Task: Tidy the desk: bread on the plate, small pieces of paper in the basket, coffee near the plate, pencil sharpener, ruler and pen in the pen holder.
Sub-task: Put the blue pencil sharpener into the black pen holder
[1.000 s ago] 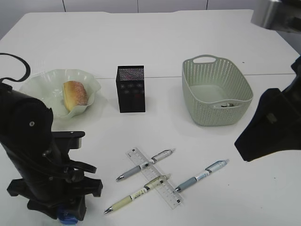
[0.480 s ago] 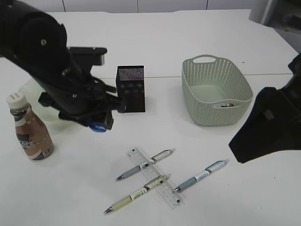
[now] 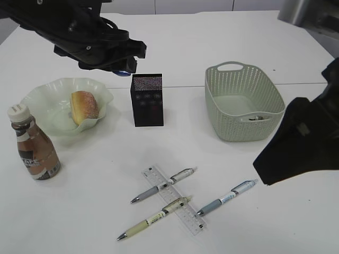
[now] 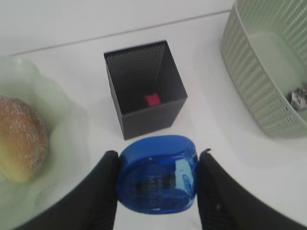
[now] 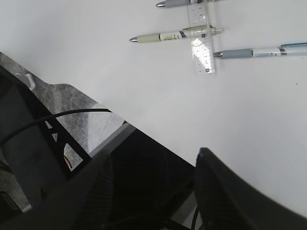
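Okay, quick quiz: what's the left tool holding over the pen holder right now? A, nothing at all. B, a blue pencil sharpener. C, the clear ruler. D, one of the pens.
B: in the left wrist view the left tool has its fingers on both sides of a blue pencil sharpener, just short of the pen holder, while the ruler lies on the desk.
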Robot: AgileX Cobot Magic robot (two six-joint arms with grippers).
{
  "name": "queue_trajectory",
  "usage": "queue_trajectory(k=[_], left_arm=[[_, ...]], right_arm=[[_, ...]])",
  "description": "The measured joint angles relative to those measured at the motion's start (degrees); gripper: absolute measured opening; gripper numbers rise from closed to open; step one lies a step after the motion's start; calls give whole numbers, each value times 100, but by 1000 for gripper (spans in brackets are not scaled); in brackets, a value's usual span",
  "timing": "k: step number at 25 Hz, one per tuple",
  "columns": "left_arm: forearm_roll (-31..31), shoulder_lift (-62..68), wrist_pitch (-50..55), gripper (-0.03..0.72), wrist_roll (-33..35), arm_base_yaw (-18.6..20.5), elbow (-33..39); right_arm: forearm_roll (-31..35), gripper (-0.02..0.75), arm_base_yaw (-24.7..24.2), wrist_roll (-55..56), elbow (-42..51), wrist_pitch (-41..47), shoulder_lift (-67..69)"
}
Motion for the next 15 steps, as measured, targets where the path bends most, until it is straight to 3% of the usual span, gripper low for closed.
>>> queue_trajectory(k=[7, 15], left_arm=[[-25, 624, -1001, 329, 0, 195, -68], [-82, 1338, -1380, 329, 0, 195, -749]], right_arm=[[370, 402, 0, -370, 0, 0, 0], [448, 403, 0, -425, 0, 0, -64]])
